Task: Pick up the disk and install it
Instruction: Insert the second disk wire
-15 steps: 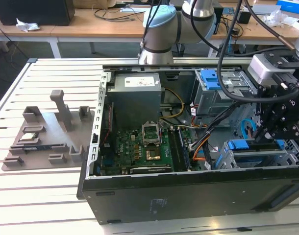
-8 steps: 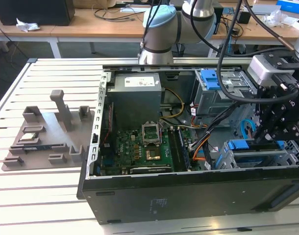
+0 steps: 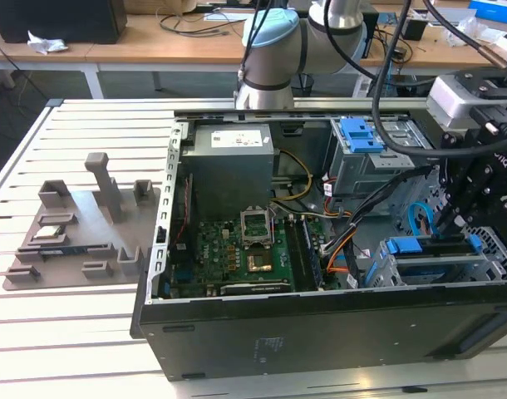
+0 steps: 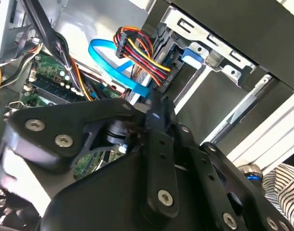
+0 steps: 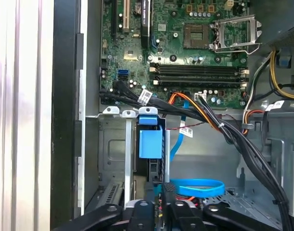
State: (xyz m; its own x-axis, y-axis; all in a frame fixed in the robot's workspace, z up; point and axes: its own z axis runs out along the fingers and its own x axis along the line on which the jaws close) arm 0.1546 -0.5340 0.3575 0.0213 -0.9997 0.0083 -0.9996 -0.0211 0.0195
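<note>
The disk (image 5: 151, 142) lies straight ahead of the gripper (image 5: 161, 195), on the gripper's own line and touching or all but touching its tip. In the first wrist view it is seen edge-on, standing in a slot of the cage (image 5: 113, 144), with its blue tab at the far end from the gripper. Its long axis runs directly away from the tip, toward the motherboard (image 5: 185, 48). Judging from that, the disk looks partly or fully seated in the cage rather than lying loose.

In the exterior view the gripper (image 3: 447, 226) comes down almost vertically onto the near end of the disk (image 3: 411, 246), whose blue carrier lies along the top of the cage (image 3: 420, 270). The wrist is upright so the tool points into the case (image 3: 237, 341), with the arm's elbow held high behind it.

The gripper is nearly closed, but whether it is pinching the disk's edge, I cannot tell: its tip merges with the dark edge of the disk.

A blue cable (image 5: 197, 185) loops just beside the tip, and a bundle of wires (image 5: 224, 127) runs past on the same side, near the line of approach.
</note>
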